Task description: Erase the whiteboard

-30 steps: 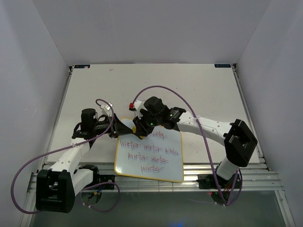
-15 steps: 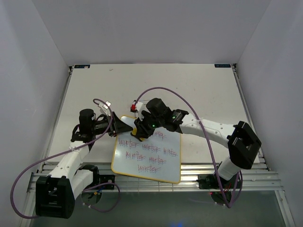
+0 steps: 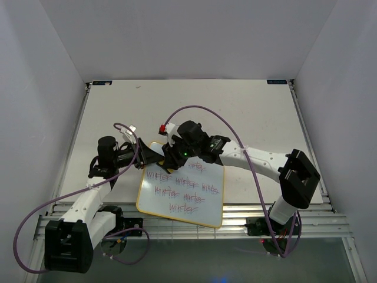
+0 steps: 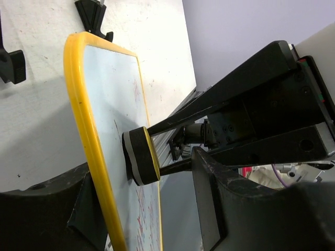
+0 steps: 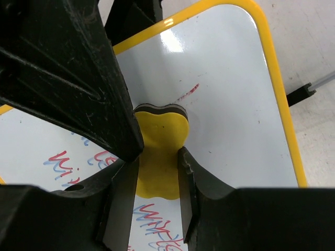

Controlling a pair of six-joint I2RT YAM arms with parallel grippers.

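Right gripper [image 5: 156, 157]: jaws closed tight on a yellow eraser block [image 5: 159, 130], one finger against each side. The block has a dark felt layer, and that face lies flat on the whiteboard [image 3: 184, 203], directly ahead of the fingertips.

Left gripper [image 4: 144, 166]: jaws stand well apart and hold nothing. The whiteboard's yellow frame [image 4: 78, 110] runs edge-on through the gap, with one finger behind the board and the other in front of its written face. Open space shows between the front finger and the board. Contact at the rear finger cannot be confirmed.

Whiteboard: it sits on the table [image 3: 253, 112], skewed, with its upper left corner between the left jaws and its upper portion under the right jaws. Rows of purple-red writing [image 3: 185, 187] cover the surface on the wrist side of the right fingers. Beyond the right fingertips the surface is white, apart from one short red stroke [image 5: 188, 92]. A black stand foot [image 5: 301, 94] projects past the frame.
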